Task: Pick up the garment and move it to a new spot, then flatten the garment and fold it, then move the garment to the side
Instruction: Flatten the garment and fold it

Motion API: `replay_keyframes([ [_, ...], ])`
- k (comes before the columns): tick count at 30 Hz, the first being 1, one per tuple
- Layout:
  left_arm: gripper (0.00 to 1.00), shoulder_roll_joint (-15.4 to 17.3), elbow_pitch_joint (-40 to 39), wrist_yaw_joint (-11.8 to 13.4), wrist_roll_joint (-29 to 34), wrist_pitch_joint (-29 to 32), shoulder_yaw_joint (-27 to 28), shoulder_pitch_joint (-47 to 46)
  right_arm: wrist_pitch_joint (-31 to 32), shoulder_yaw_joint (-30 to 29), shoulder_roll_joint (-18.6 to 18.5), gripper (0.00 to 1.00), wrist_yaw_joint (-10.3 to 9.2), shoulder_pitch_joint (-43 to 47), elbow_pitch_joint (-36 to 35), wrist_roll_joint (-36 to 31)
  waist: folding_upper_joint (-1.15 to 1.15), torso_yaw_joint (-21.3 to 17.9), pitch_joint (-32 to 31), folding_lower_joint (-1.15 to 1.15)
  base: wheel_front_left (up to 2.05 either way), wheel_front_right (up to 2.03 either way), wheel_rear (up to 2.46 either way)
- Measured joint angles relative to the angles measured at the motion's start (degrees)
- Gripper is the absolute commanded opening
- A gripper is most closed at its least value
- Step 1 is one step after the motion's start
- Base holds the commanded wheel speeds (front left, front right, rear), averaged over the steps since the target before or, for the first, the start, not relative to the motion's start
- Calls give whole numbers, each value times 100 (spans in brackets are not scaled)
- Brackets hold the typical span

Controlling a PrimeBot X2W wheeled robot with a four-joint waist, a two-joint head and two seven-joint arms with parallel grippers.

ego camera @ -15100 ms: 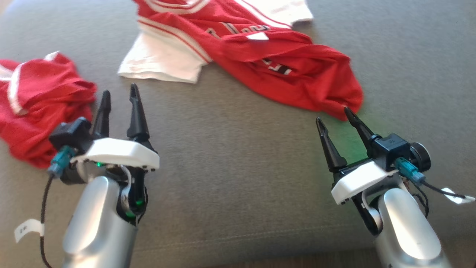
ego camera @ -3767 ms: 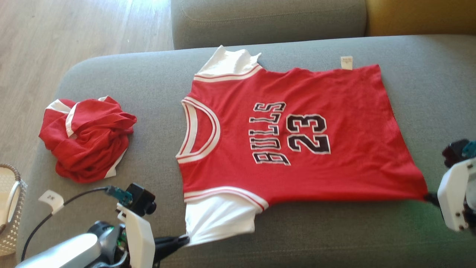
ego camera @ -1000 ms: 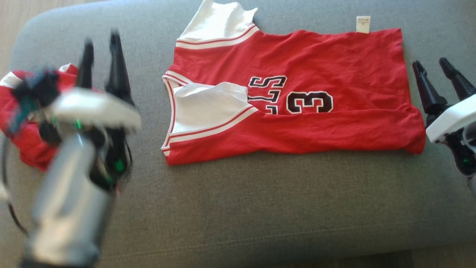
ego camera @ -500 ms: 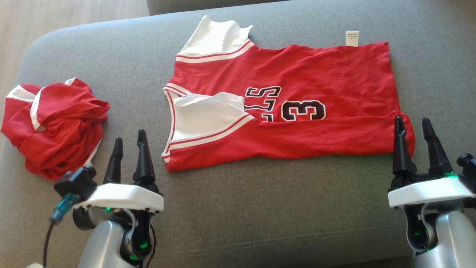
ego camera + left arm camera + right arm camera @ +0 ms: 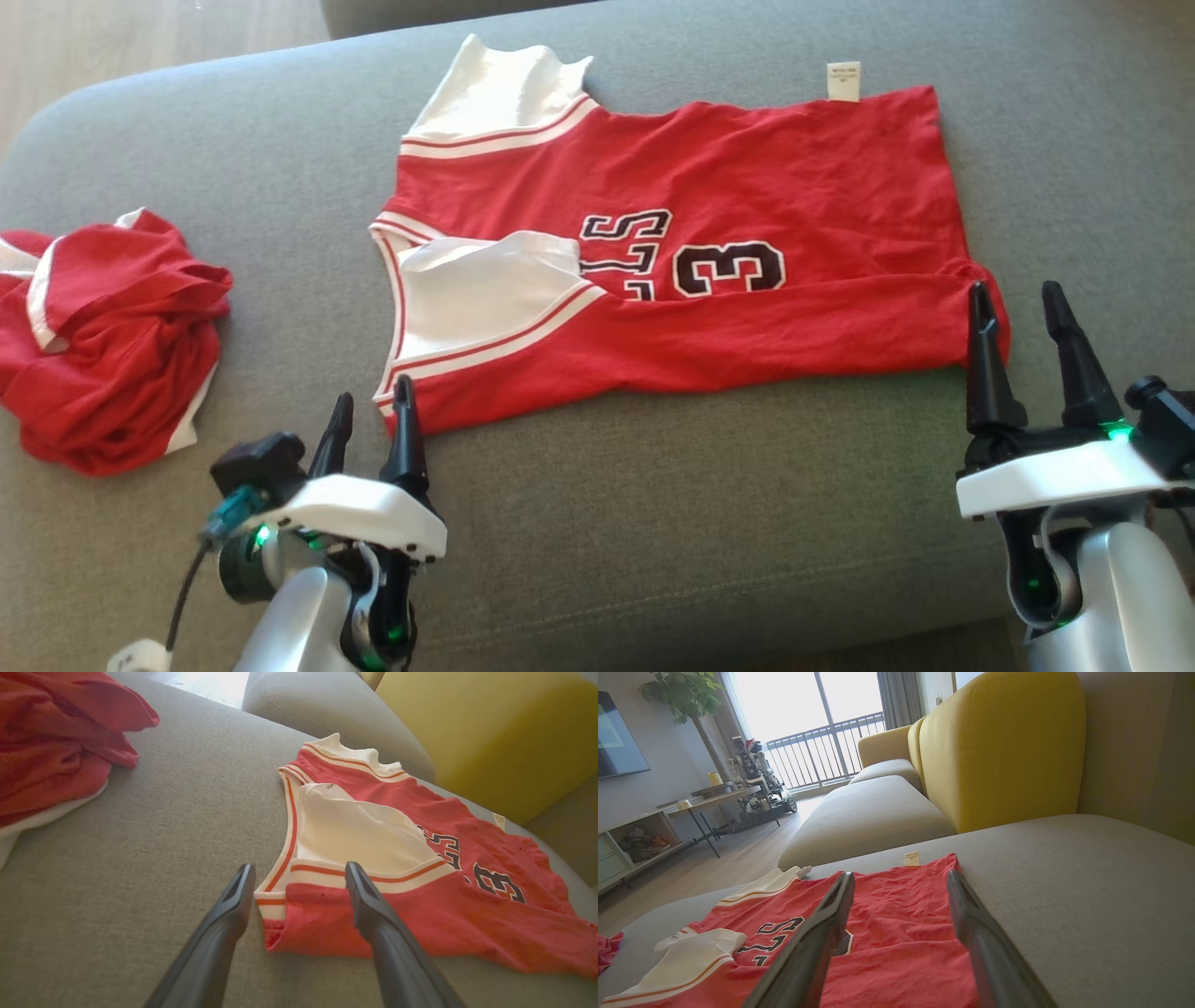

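Observation:
The garment (image 5: pixel 747 187) is a red jersey with white sleeves and black numbers, lying on the grey sofa cushion (image 5: pixel 653 523) with its near long edge folded over onto its front. My left gripper (image 5: pixel 371 403) stands open just short of the folded collar corner (image 5: pixel 280 905), which lies between its fingers in the left wrist view. At the hem end, my right gripper (image 5: pixel 1013 303) is open with its left fingertip at the folded hem corner (image 5: pixel 990 308). The right wrist view looks along the jersey (image 5: pixel 896 933) between open fingers.
A second red and white garment (image 5: pixel 103 336) lies crumpled on the cushion's left end, also at the upper left of the left wrist view (image 5: pixel 51 742). A yellow sofa back (image 5: pixel 999 742) rises behind. Wooden floor (image 5: pixel 140 37) lies past the cushion's far left.
The near edge of the jersey has been folded over since it lay flat. In the last second the left gripper came to the jersey's near collar corner, open and empty, and the camera shifted.

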Motion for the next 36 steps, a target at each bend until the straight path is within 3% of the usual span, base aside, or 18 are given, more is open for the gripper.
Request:
replay_keyframes([
  [11, 100, -8, 1281, 225, -419, -9, -98, -513, 0, 36, 14, 100, 0, -3, -24, -3, 0, -242, 102, 0, 0, 0, 0],
  [18, 100, -7, 1806, 114, -430, -64, -321, -892, 0, 36, 23, 100, 0, -3, -31, -21, 0, -264, 132, 0, 0, 0, 0],
  [19, 37, 0, 1867, 85, -434, -65, -364, -934, 0, 36, 26, 100, 0, -3, -25, -22, 0, -265, 137, 0, 0, 0, 0],
  [20, 0, 11, 1927, 34, -463, -65, -388, -979, 0, 33, 29, 100, 0, -3, -16, -38, 0, -263, 142, 0, 0, 0, 0],
  [26, 0, -11, 1785, -7, -519, -44, -383, -996, 2, -174, 38, 100, 0, -3, 305, -76, 0, -189, 136, 0, 0, 0, 0],
  [31, 0, -43, 999, 9, -234, 2, -33, -794, 164, -516, 69, 100, 0, -32, 849, -367, 0, -44, 98, 0, 0, 0, 0],
  [36, 0, -45, 256, 1, -31, 1, 226, -511, 334, -687, 69, 100, 0, -292, 1463, -98, 0, 125, 50, 0, 0, 0, 0],
])
